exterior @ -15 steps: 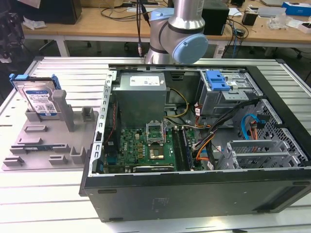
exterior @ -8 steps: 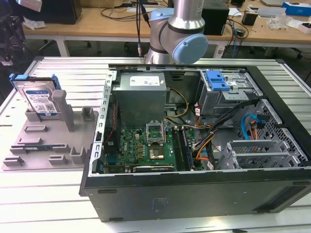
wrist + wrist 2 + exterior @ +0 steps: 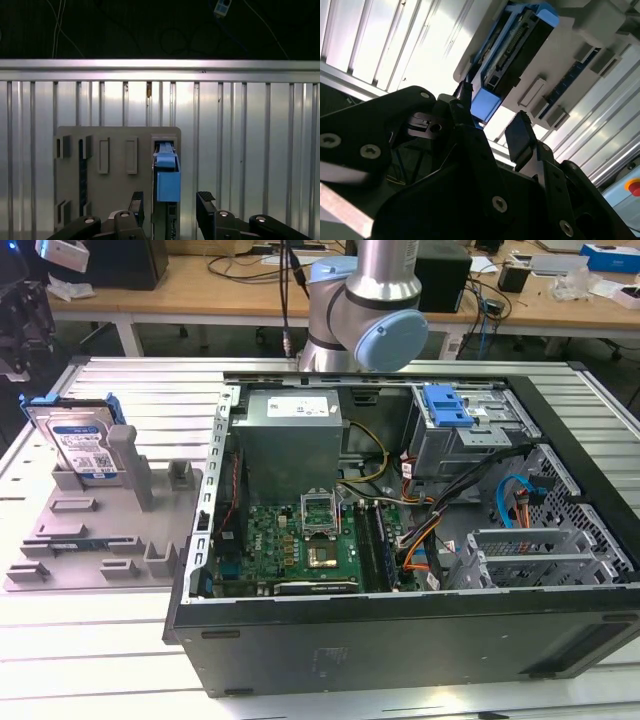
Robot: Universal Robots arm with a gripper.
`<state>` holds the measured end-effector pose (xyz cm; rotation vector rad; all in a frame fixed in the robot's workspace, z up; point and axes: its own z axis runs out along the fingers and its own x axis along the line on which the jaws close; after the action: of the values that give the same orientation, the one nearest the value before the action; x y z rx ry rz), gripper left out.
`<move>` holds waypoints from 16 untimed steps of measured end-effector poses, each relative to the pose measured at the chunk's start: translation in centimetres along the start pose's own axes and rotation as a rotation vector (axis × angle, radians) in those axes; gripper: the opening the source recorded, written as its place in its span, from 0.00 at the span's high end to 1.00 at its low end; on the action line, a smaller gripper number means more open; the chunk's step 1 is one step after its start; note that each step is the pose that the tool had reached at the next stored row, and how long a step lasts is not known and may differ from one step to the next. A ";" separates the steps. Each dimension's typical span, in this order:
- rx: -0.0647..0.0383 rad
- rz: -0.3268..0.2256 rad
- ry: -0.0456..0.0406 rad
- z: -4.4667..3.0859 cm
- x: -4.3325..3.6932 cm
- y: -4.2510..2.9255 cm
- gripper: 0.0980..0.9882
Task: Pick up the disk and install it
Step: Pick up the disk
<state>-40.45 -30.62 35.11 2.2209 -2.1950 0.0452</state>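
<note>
Silver hard drive in blue plastic rails (image 3: 80, 445) stands on edge in grey plastic holder tray (image 3: 100, 540); tall grey post (image 3: 124, 455) just beside it, exterior view's right; room above free but for black gripper (image 3: 170, 202) hanging just over it, jaws spread; open black computer case (image 3: 400, 640) near.

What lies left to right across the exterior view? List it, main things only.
Disk → grey box → blue latch → blue cable.
</note>
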 end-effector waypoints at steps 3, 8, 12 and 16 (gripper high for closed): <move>0.000 0.000 0.0000 0.23 -0.02 0.29 0.50; 0.000 0.000 0.0000 0.60 -0.03 0.37 0.50; 0.000 0.000 0.0000 1.09 -0.05 0.37 0.50; -0.003 0.000 0.0000 1.35 -0.07 0.38 0.50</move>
<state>-40.82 -30.60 33.76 2.2195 -2.1938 0.0422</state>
